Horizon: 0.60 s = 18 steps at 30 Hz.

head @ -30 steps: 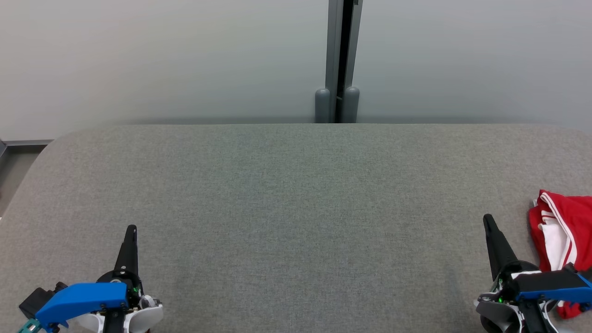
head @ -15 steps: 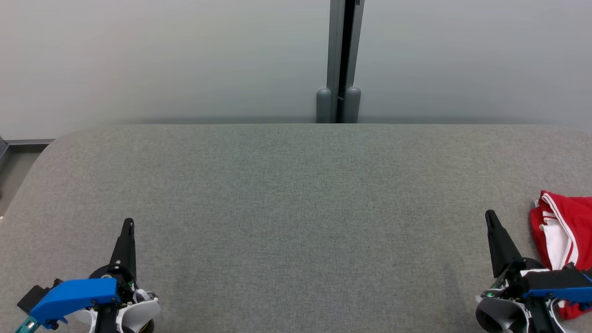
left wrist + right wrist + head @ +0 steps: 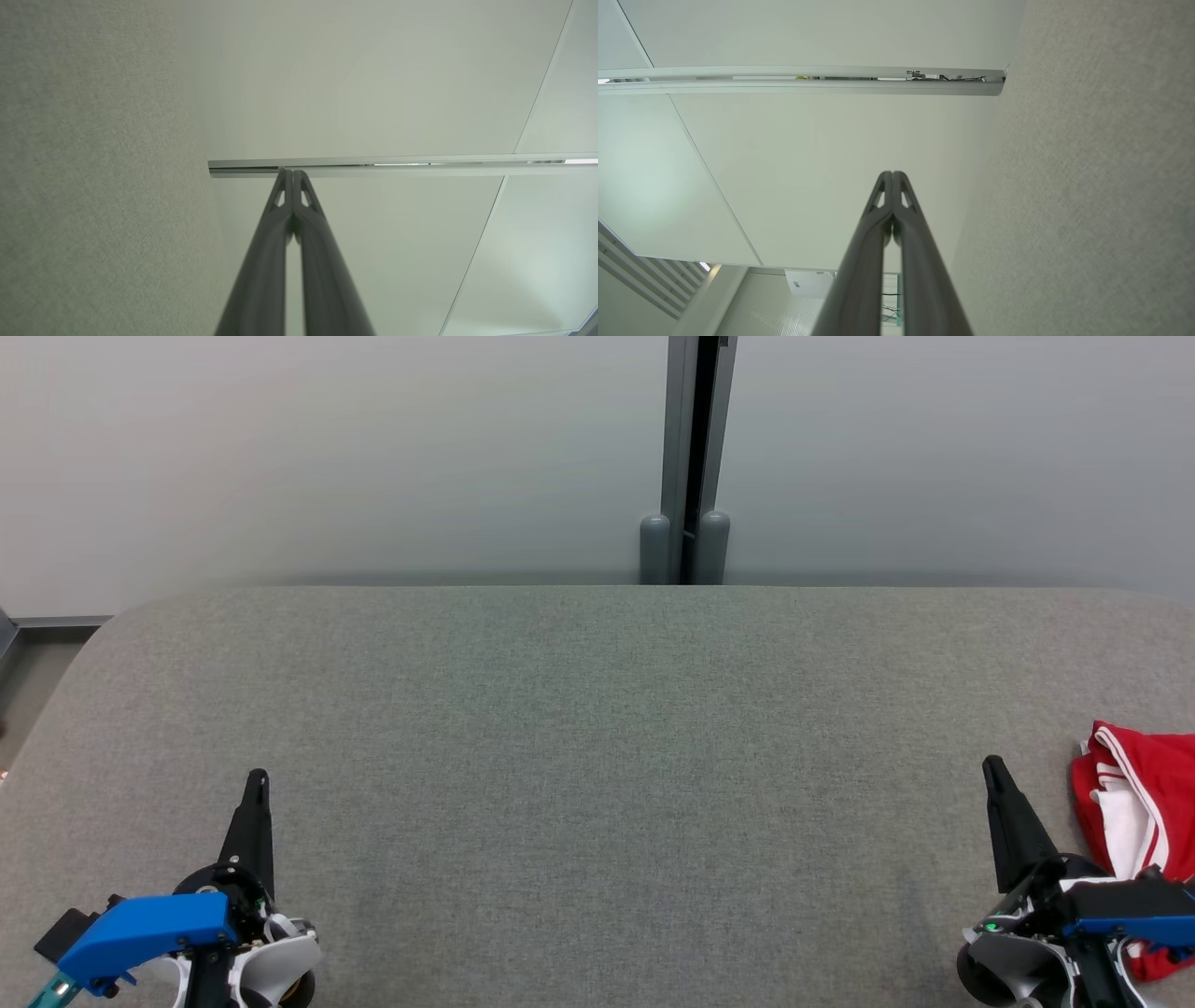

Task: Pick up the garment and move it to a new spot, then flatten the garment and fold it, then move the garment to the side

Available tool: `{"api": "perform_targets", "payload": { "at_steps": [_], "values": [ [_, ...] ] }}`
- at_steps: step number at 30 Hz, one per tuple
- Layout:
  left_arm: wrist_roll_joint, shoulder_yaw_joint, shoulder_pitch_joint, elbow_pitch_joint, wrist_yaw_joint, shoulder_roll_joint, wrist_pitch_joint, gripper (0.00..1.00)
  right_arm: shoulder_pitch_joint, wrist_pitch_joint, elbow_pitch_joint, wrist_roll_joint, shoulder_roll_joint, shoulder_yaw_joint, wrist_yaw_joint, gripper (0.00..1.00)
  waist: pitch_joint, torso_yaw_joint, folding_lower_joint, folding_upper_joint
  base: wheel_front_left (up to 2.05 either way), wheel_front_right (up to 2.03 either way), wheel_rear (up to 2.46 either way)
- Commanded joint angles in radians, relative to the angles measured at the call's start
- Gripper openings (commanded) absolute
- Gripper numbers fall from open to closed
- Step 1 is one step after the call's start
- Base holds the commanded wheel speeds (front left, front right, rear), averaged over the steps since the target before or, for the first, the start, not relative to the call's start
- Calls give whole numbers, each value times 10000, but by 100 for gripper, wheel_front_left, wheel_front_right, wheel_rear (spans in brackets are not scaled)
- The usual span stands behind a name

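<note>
A red garment (image 3: 1144, 803) with white trim lies folded at the right edge of the grey fabric table (image 3: 597, 756), partly cut off by the head view's border. My right gripper (image 3: 991, 767) stands shut and empty just left of the garment, a short gap apart from it. At the lower left my left gripper (image 3: 257, 779) is shut too, holding nothing, far from the garment. Both wrist views show the fingertips pressed together, the left gripper (image 3: 293, 172) and the right gripper (image 3: 892, 174) pointing past the table toward a pale wall.
A pale partition wall (image 3: 327, 457) rises behind the table, with a grey vertical post (image 3: 689, 457) at the middle. The table's rounded left corner (image 3: 103, 625) borders a strip of floor.
Both grippers have risen slightly in the head view. The garment stays in place.
</note>
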Motion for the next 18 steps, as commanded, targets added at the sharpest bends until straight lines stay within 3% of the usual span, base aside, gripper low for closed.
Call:
{"api": "perform_targets", "payload": {
  "at_steps": [1, 18],
  "values": [
    [-24, 17, -102, -47, -95, 19, 44, 0, 108, 28, -42, 26, -58, -21, 4, 0, 0, 0, 0, -1, 0, 0, 0],
    [-24, 17, -102, -47, -95, 19, 43, 0, 108, 28, -42, 27, -58, -20, 4, 0, 0, 0, 0, -1, 0, 0, 0]
  ]
}}
